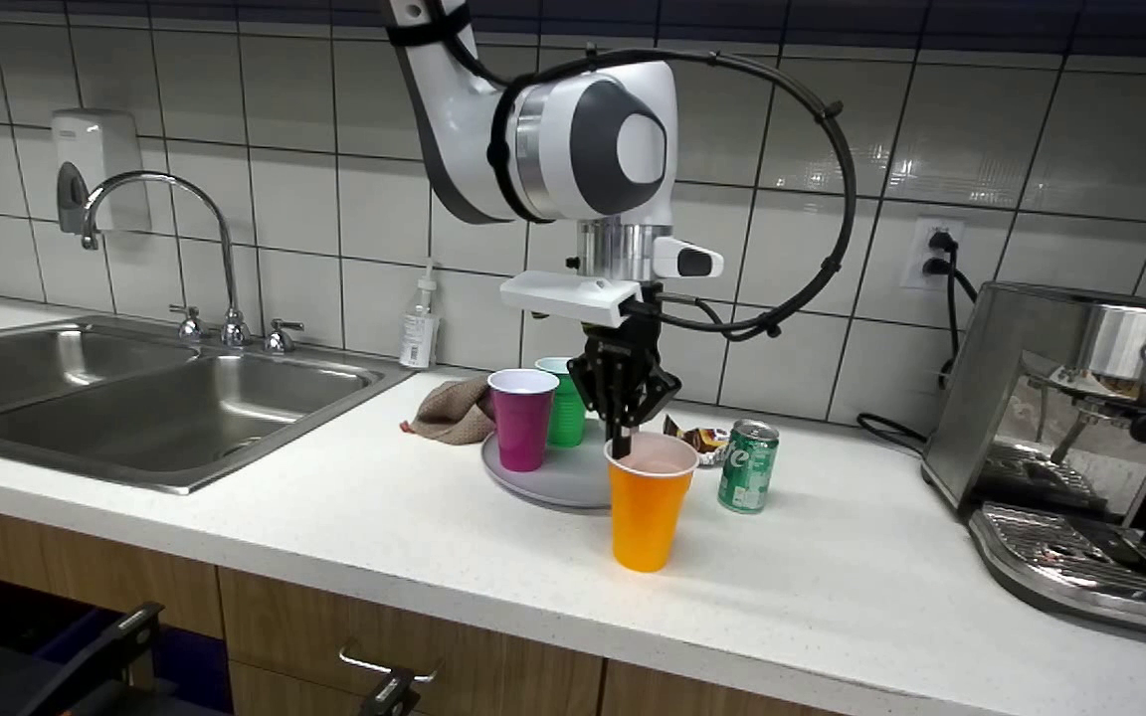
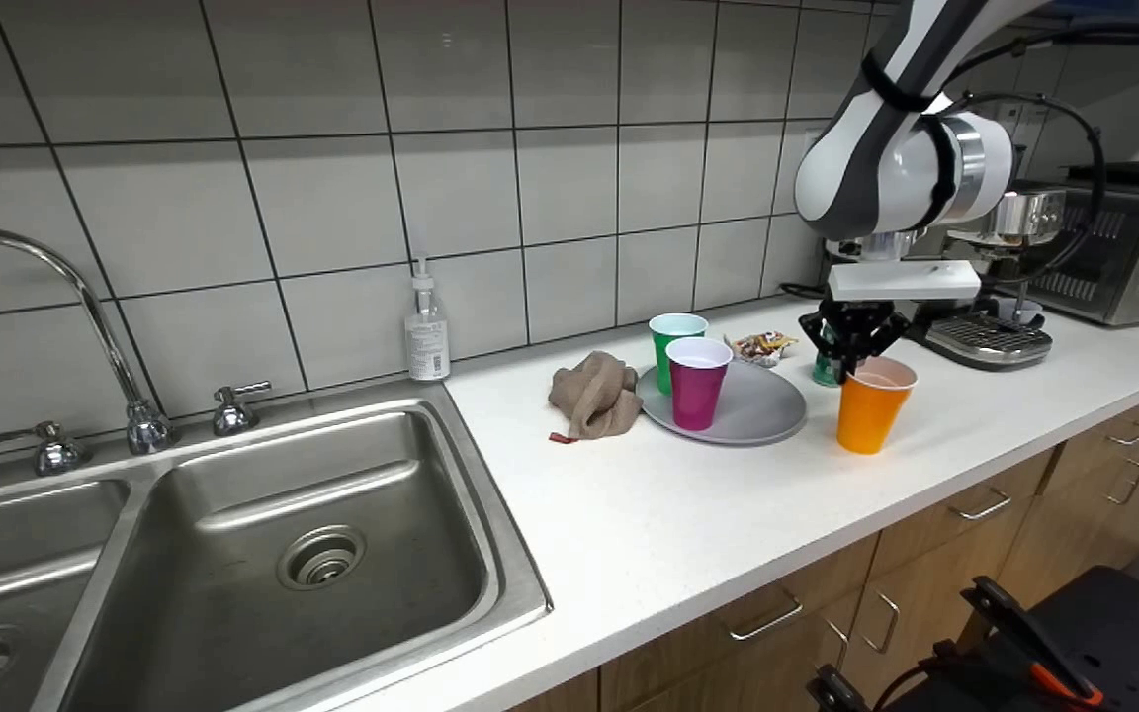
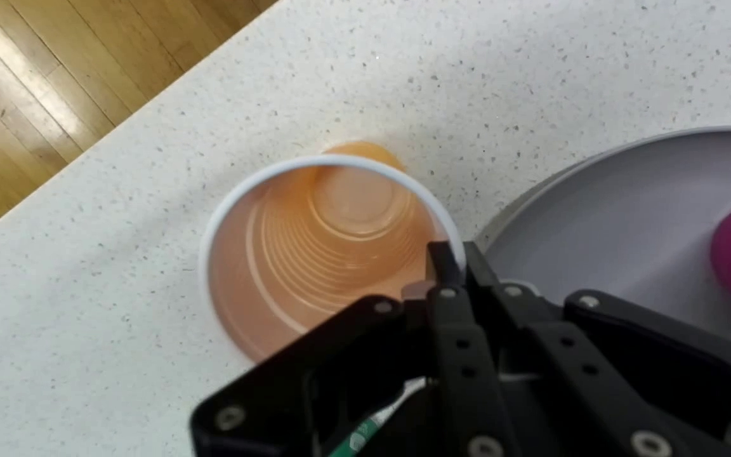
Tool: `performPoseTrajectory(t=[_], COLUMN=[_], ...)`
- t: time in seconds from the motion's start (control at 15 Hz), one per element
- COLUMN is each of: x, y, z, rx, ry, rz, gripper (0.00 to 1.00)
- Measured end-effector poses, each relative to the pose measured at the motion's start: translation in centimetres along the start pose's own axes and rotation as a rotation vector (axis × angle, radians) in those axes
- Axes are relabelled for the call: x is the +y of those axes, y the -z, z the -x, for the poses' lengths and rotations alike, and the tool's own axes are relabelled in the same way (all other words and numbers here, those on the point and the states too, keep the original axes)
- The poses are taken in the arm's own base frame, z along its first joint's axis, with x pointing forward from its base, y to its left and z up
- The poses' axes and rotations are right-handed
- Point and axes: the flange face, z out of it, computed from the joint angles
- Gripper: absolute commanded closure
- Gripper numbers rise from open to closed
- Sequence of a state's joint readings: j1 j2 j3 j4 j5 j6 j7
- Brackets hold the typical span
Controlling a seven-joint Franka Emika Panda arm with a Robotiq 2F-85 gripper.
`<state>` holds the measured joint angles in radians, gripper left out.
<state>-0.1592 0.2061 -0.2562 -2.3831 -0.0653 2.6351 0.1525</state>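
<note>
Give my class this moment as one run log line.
gripper: shut on orange cup at rim | gray plate: beside orange cup, bearing purple cup, green cup

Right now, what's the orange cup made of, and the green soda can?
The orange cup is probably slightly glossy plastic: its ridged inside catches light. The green soda can seems to be printed metal, likely aluminium: its silver rim shines.

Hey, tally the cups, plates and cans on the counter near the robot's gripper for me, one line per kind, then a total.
Cups: 3 (orange cup, magenta cup, green cup)
Plates: 1 (gray plate)
Cans: 1 (green can)
Total: 5
</note>
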Motion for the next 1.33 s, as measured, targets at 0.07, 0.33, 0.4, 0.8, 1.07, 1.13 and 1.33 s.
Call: performPoseTrajectory(t=[0.07, 0.33, 0.4, 0.8, 1.07, 1.13, 1.33], x=[0.0, -0.4, -0.5, -1.3, -2.3, -2.6, -3.4], y=[0.1, 1.1, 1.4, 2.9, 4.0, 4.3, 5.1], z=[0.0, -0.2, -0.2, -0.4, -1.0, -1.3, -1.9], rx=[0.002, 0.025, 0.033, 0.071, 0.097, 0.104, 0.126], ry=[0.005, 0.072, 0.091, 0.179, 0.241, 0.262, 0.334], rz=[0.002, 0.030, 0.039, 0.069, 0.072, 0.072, 0.071], gripper=[0.99, 0.99, 0.99, 0.99, 0.99, 0.99, 0.99])
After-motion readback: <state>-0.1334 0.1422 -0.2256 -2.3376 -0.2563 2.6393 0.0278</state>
